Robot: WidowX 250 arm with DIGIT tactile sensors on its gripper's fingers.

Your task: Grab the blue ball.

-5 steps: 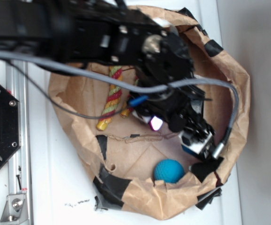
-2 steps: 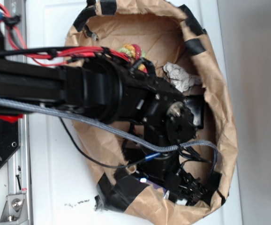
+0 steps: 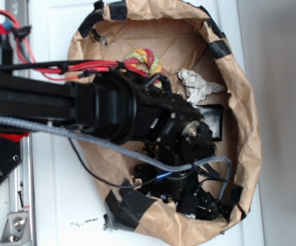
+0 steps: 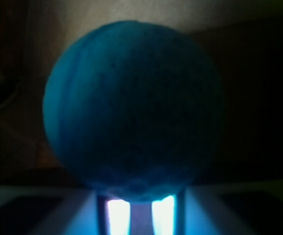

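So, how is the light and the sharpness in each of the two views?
Wrist view: very dark, the blue ball fills the frame as a dim soft shape, and only a bright glow at the bottom edge lights it. Exterior view: even daylight, the paper bag is fairly sharp, the arm a little blurred.

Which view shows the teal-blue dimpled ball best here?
The wrist view: the teal-blue dimpled ball fills most of the frame, close up though dimly lit. In the exterior view, the black robot arm reaching into the brown paper bag hides it entirely.
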